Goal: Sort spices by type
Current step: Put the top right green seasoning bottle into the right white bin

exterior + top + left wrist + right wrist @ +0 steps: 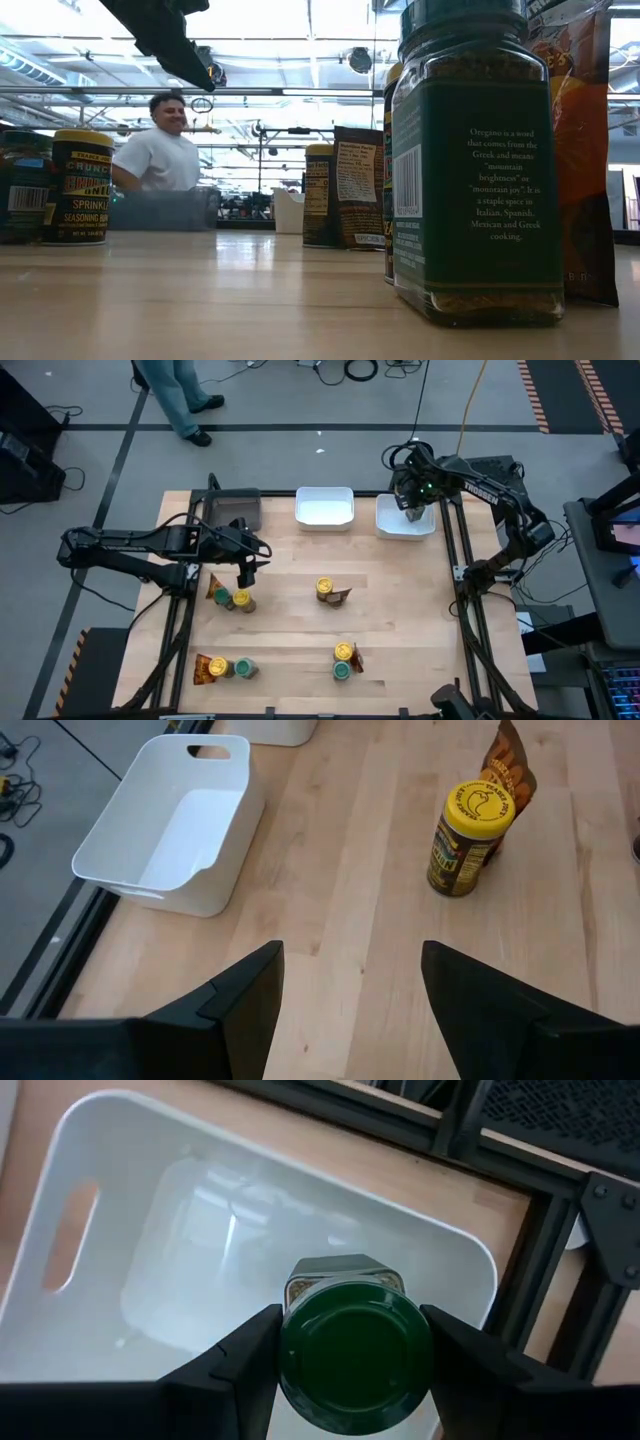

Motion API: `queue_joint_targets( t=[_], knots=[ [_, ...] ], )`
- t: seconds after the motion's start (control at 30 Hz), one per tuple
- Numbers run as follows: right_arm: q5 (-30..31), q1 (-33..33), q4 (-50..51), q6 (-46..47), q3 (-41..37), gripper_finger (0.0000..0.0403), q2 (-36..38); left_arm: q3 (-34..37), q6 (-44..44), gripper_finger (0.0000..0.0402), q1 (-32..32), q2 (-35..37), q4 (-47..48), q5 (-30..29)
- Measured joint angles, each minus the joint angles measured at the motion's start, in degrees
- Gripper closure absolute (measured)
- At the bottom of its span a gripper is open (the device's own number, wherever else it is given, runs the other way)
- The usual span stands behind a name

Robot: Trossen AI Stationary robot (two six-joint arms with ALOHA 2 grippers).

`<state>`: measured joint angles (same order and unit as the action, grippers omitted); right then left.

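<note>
Over the white tray at the surface's far right corner, the right pincer held a green-lidded jar by its lid, fingers pressed to both sides. Near the left edge, the left pincer hung wide and empty above a yellow-lidded jar and a foil packet. Other jars and packets stood mid-surface and along the near edge, with a grey tray at the far left corner.

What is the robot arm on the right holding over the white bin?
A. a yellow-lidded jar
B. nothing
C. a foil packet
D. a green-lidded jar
D: the right gripper is clamped on a green-lidded jar above the right-hand white bin.
</note>
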<state>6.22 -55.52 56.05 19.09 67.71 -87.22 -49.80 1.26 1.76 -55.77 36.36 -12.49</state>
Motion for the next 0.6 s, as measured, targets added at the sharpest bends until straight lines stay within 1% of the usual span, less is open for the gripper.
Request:
queue_joint_targets(
  t=[0.23,0.6],
  knots=[
    [0.02,-2.28,-2.39,0.41,-0.78,0.0207,0.0,0.02,-0.06,0.0159,0.0,0.0,0.02,0.0],
    [-0.19,-4.19,-2.37,-0.4,-0.78,0.0206,-0.08,0.0,-0.02,0.0159,0.0,0.0,0.02,0.04]
  ],
)
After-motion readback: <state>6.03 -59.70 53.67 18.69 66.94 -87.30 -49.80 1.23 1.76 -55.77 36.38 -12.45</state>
